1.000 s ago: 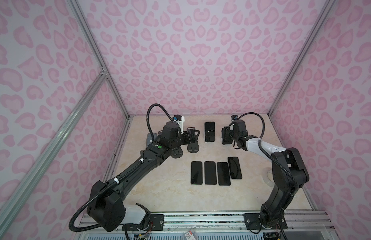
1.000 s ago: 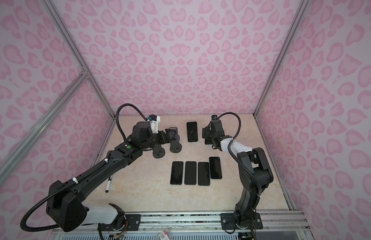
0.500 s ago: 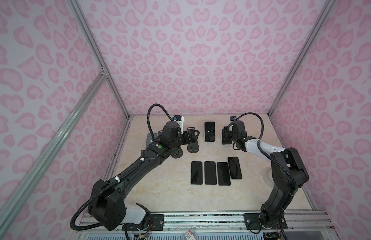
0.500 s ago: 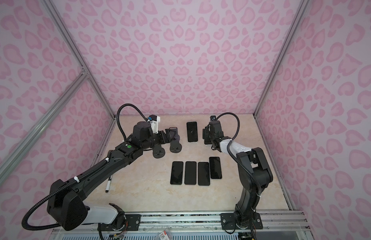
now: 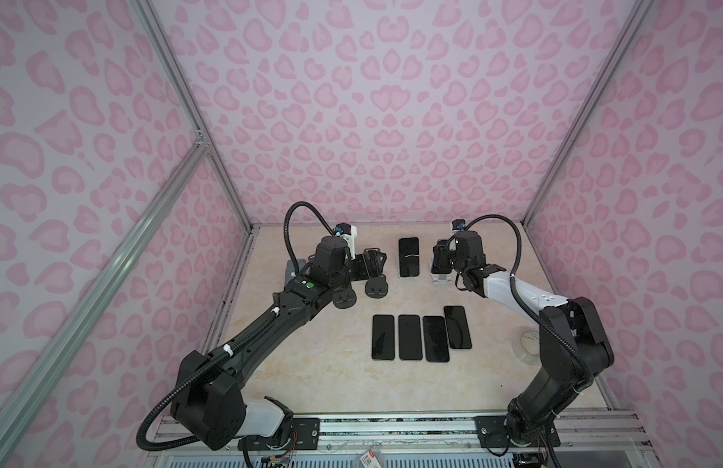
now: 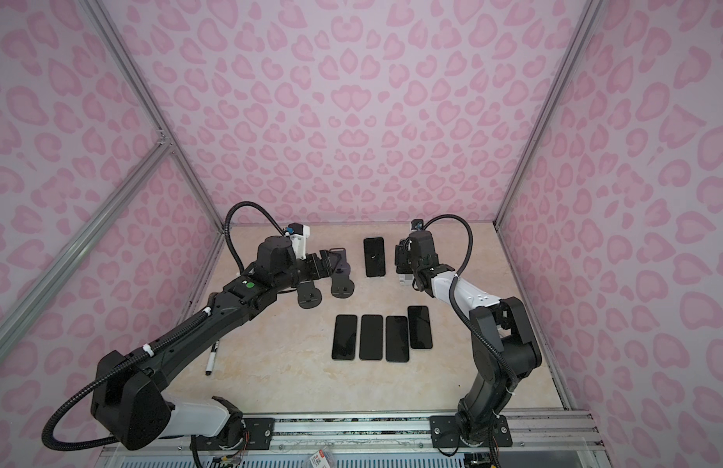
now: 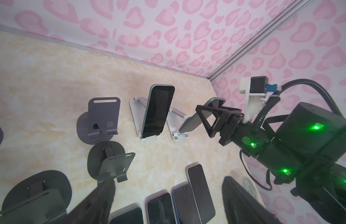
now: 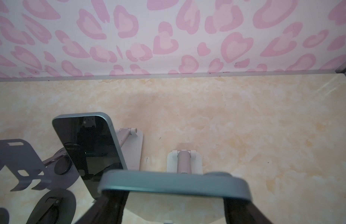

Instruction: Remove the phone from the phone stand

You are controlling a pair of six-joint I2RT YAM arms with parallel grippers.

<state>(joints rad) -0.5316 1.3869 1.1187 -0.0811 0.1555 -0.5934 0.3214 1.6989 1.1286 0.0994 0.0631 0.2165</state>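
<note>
- At the right gripper (image 7: 211, 114) we find the two fingers set either side of the phone (image 8: 174, 183), one along each long edge. They press it between them.
- The phone is lifted off its white stand (image 7: 176, 136), lower edge above the stand's lip, near the back wall.
- The left gripper (image 7: 168, 180) hangs with its jaws wide apart and nothing between them, close to the dark stands (image 7: 103, 116).
- Just beside the white stand, toward the left arm, a second phone (image 7: 157, 110) leans on a stand of the same kind.
- Nearer the arm bases we see four flat phones (image 5: 409, 337) lying side by side on the table (image 5: 311, 385).
</note>
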